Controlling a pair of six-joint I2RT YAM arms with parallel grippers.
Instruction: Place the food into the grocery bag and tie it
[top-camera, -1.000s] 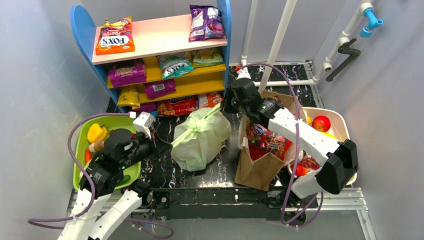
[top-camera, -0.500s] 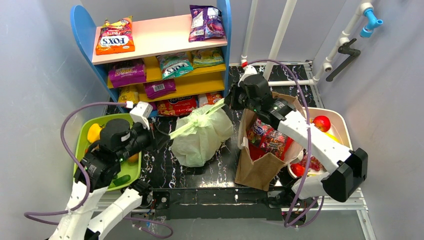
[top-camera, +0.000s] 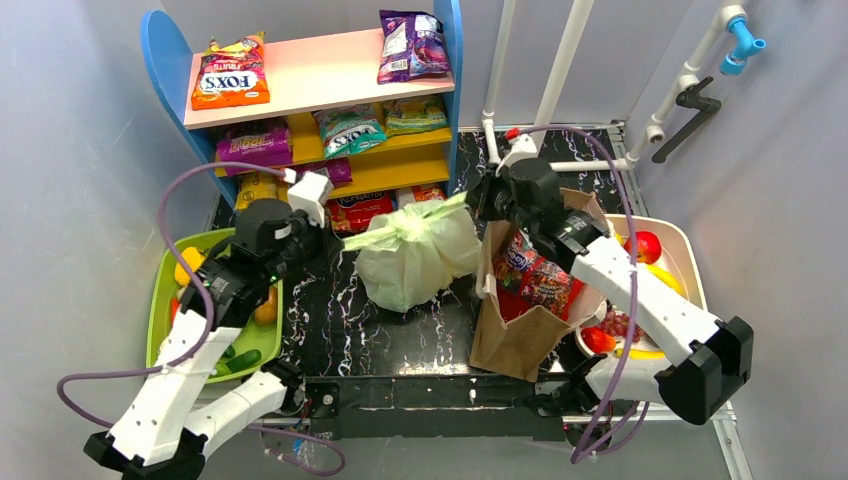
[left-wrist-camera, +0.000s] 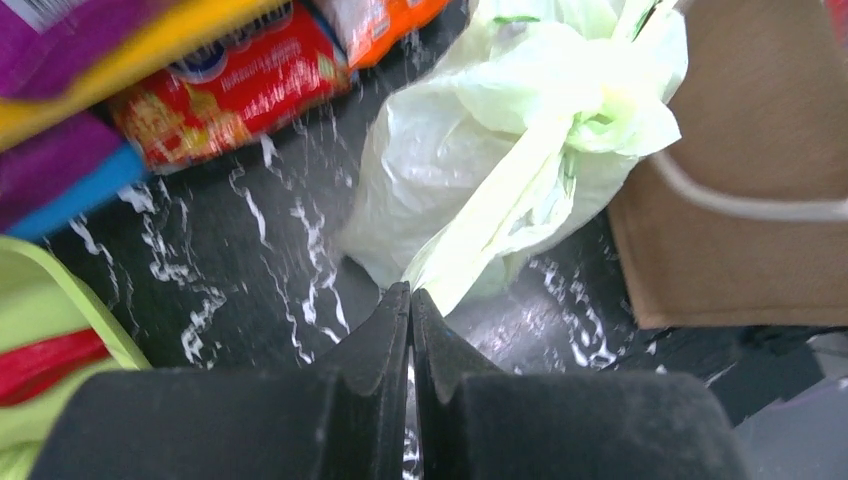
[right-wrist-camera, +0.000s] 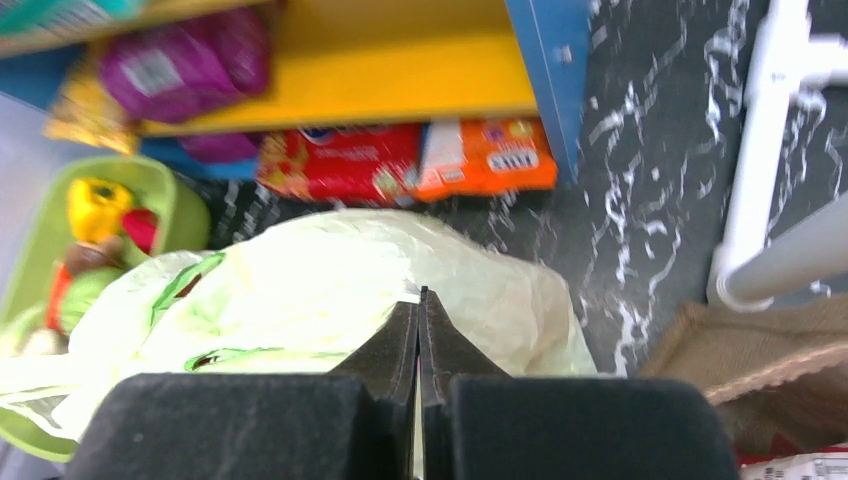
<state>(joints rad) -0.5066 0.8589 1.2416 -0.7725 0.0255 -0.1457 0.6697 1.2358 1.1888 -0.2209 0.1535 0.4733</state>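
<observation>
We see the thin pale-green plastic grocery bag (top-camera: 415, 265) on the black marbled bench (top-camera: 330, 330), just left of the stiff brown paper bag (top-camera: 515, 340). Left fingers (left-wrist-camera: 385, 330) and right fingers (right-wrist-camera: 395, 345) each pinch one of its taut handles (top-camera: 365, 240).

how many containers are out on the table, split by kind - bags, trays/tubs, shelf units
plastic bags: 1, the pale-green plastic bag
paper bags: 1, the brown paper bag
trays and tubs: 2, the green tray and the beige tub
shelf units: 1, the shelf unit
total: 5
</observation>
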